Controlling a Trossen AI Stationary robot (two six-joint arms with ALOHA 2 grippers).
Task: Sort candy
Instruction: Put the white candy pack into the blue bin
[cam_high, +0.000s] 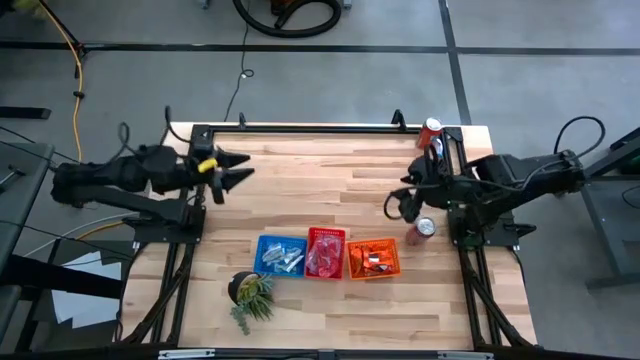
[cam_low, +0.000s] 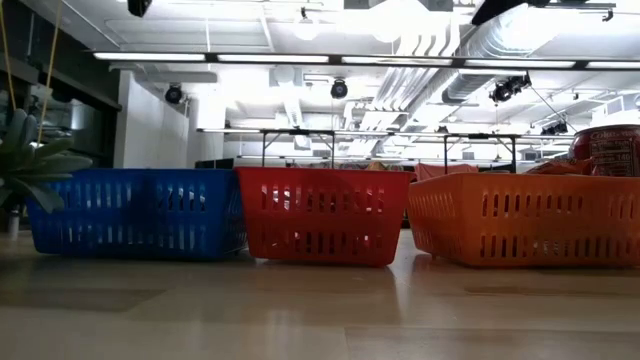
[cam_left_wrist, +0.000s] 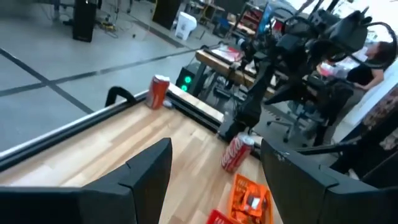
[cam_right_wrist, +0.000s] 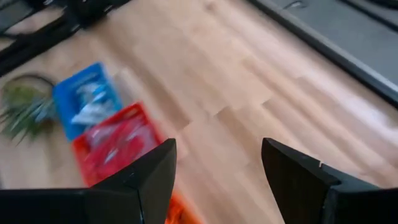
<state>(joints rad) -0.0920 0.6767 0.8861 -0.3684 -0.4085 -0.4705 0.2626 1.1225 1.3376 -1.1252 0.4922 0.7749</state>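
Three baskets stand in a row near the front-middle of the wooden counter. In order they are the blue basket, the red basket and the orange basket, each touching or just beside its neighbour.

Most of the candy is already inside them:
- blue/silver packets lie in the blue basket;
- pink and red packets lie in the red basket;
- orange packets lie in the orange basket.

One packet shows on the bare counter, beside the can at the far-right corner.

The left hand hovers over the far-left part of the counter, well apart from the baskets. Its fingers stand apart and hold nothing.

The right hand hangs over the right side of the counter, near the orange basket but clear of it. Its fingers are also spread and empty; the right wrist view shows bare wood between them.

One red soda can stands just beside the orange basket. A second can stands at the far-right corner. A small green potted plant sits in front of the blue basket.
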